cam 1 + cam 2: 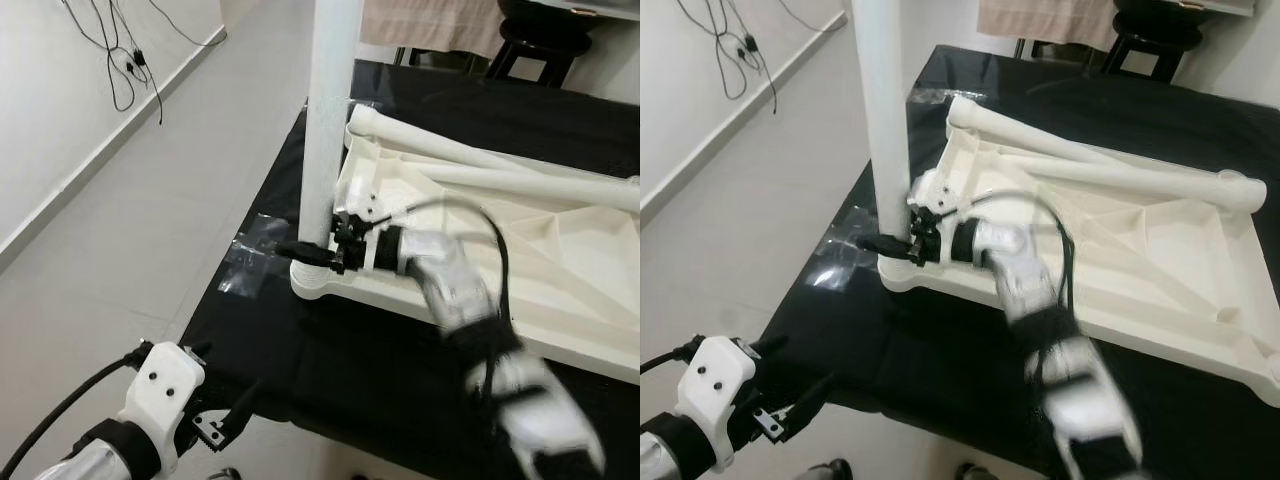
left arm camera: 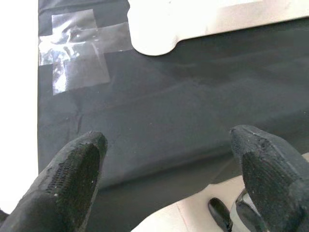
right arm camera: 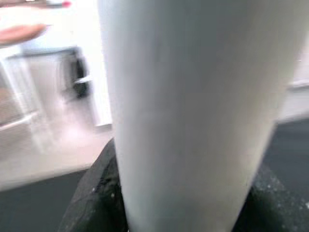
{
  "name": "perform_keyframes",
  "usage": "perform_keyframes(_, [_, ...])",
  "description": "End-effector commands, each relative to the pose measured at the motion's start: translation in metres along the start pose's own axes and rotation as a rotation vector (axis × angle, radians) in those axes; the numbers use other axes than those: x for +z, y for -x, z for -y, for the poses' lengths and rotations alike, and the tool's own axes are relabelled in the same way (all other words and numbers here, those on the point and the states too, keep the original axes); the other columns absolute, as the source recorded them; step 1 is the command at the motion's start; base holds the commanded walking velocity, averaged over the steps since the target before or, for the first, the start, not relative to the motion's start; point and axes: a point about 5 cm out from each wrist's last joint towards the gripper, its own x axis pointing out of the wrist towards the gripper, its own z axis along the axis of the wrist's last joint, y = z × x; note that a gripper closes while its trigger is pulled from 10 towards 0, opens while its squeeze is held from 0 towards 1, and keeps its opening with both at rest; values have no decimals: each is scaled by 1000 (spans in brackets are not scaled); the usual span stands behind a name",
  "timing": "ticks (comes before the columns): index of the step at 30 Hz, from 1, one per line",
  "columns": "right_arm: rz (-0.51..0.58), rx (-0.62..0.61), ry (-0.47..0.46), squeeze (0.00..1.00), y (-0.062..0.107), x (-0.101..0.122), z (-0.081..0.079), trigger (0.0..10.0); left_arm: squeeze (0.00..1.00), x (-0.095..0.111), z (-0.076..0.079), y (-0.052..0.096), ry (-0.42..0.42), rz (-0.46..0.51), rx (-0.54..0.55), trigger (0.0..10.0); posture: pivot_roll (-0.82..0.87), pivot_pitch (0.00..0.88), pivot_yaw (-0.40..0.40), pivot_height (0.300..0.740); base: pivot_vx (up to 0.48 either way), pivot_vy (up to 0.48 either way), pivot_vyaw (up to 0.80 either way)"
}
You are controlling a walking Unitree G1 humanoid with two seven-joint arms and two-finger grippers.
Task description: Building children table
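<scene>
While the right gripper [image 1: 312, 254] clamps its black fingers [image 3: 94, 203] on either side of the upright white table leg [image 1: 328, 120], low down near its base, the leg stands vertical in the near-left corner socket of the upturned white tabletop [image 1: 560, 270]. Right wrist view: leg [image 3: 193, 111] close up, dark finger pads pressed to both sides of it, background blurred. Right arm reaches in from the near right, forearm blurred, black cable looping over the wrist.

Left gripper [image 2: 169, 179] has jaws spread wide, nothing between them; it hovers low at the near left over the near edge of the black mat [image 1: 330, 370]. Left wrist view: two black fingertips [image 2: 72, 174] apart, black mat beyond, patch of clear tape [image 2: 79, 53] on the mat, rounded corner of the tabletop [image 2: 154, 29] further off.

Tabletop lies underside up on the black mat, ribbed inside visible. Two more white legs [image 1: 480, 155] lie flat across it, running from the far-left corner toward the right. Mat covers a raised table on a pale tiled floor [image 1: 150, 220]. Black cables [image 1: 120, 60] hang on the white wall at far left. Dark stool [image 1: 540, 45] at the far right, beside a beige cloth [image 1: 430, 25].
</scene>
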Motion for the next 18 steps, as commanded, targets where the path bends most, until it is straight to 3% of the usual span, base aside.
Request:
perform_keyframes(1, [-255,-237,-30,0,26,-48,-22,10000,0,0,3,1,9,0,-6,10000,92,277,-85,740,0,0,0])
perform_keyframes(2, [-255,-237,-30,0,26,-48,-22,10000,0,0,3,1,9,0,-6,10000,92,277,-85,740,0,0,0])
perform_keyframes(3, [-288,-362,-55,0,35,-55,-42,10000,0,-1,2,0,10,0,-4,10000,87,279,-74,740,0,0,0])
perform_keyframes(4, [-288,-362,-55,0,35,-55,-42,10000,0,-1,2,0,10,0,-4,10000,87,279,-74,740,0,0,0])
perform_keyframes(5, [-295,-437,-43,0,34,-55,-51,10000,0,-1,2,0,8,0,-7,10000,93,262,-66,740,0,0,0])
perform_keyframes(8, [-282,-455,-31,0,29,-53,-51,10000,0,-2,1,-1,6,-1,-11,10000,93,249,-65,740,0,0,0])
perform_keyframes(10, [-266,-477,-3,0,20,-51,-43,10000,0,-3,0,-4,3,2,-11,10000,94,226,-69,740,0,0,0])
perform_keyframes(14, [-268,-470,6,0,18,-51,-41,10000,0,-3,-1,-5,2,6,-7,10000,94,218,-71,740,0,0,0])
perform_keyframes(18, [-306,-474,-46,0,16,-47,-54,10000,0,-6,-4,-9,-4,13,6,10000,94,186,-71,740,0,0,0])
